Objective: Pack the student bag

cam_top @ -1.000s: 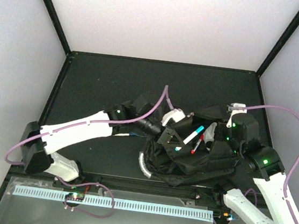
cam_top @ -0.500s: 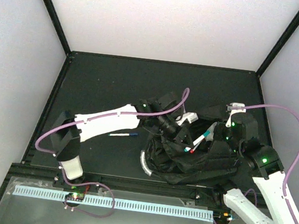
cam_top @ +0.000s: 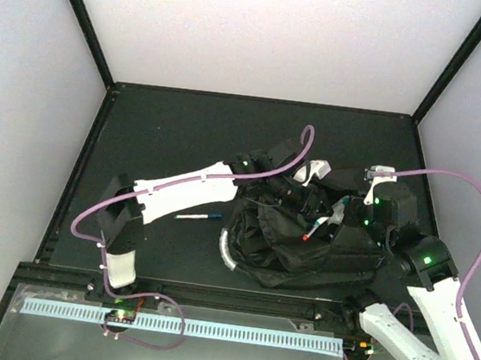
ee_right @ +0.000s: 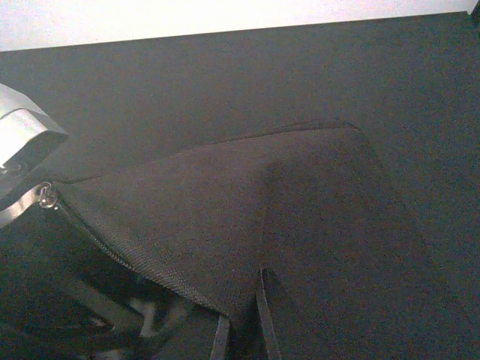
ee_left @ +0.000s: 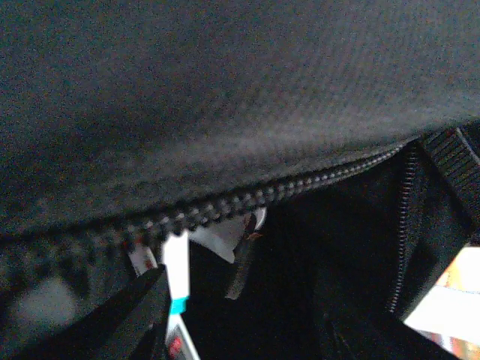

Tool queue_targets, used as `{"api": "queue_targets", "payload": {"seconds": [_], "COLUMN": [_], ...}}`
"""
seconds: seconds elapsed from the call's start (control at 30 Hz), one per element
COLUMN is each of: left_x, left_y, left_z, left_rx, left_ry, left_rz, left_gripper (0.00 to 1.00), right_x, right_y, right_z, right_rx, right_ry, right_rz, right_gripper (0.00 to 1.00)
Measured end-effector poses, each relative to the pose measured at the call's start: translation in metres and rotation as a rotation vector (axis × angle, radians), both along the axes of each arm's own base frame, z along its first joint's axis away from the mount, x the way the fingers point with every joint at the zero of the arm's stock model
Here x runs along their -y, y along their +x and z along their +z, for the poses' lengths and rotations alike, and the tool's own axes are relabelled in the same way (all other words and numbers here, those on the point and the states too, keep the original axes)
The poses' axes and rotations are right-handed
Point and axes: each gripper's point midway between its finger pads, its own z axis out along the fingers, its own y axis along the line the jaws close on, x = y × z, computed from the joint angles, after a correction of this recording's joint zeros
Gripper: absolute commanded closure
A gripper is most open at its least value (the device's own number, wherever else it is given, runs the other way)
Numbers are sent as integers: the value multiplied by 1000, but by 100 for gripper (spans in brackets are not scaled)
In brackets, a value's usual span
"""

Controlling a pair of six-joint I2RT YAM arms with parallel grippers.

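Student bag [cam_top: 301, 255] lies slumped on the black tabletop [cam_top: 158, 136], right of centre and close to the near edge. Its grey curved handle [cam_top: 227, 253] is at the bag's near left corner. A white pen with a blue end [cam_top: 198, 217] lies on the tabletop just left of the bag, not touching it. A white marker with a red end [cam_top: 310, 234] shows in the bag's open mouth.

The left arm stretches in from the left, and the left claw [cam_top: 300, 202] is at the far side of that opening. In the left wrist view, zipper teeth [ee_left: 247, 196] run under a fold of black fabric. One dark finger [ee_left: 142, 315] sits low left, beside a white marker with a teal band [ee_left: 177, 281]. The other finger is low, right of centre, with a wide gap between them, so this claw is apart.

The right claw [cam_top: 346, 220] is at the bag's far right side, among fabric. The right wrist view shows a raised corner of bag cloth with a zipper pull [ee_right: 48, 196] at left. Both finger tips are seen at the bottom centre, close together on the cloth.
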Motion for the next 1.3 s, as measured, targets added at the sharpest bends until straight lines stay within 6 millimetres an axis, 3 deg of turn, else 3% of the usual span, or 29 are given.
{"api": "queue_targets", "payload": {"seconds": [0.17,0.3,0.47,0.57,0.73,0.93,1.13,1.3], "left_x": [-2,-23,-69,-104,-178,-256,-300,-311], "left_y": [7,3,-3,-7,-7,11,33,36], "left_z": [7,20,58,86,109,73,18,-27], "left_rx": [86,168,311,420,609,729,633,514], "left_ry": [-1,-1,-36,-71,-65,167,451,604], "left_rz": [45,75,147,204,351,478,510,432], "left_gripper": [31,30,25,3,1,1,1,1], "right_x": [0,1,4,5,6,6,7,7], "right_y": [0,0,0,0,0,0,0,0], "right_z": [1,2,3,4,5,5,5,5], "right_rx": [6,12,18,21,25,26,28,31], "right_ry": [5,3,-2,-3,-9,-13,-23,-32], "right_rz": [-2,-8,-18,-21,-22,-24,-20,-18], "right_gripper": [95,95,95,95,95,95,95,94]}}
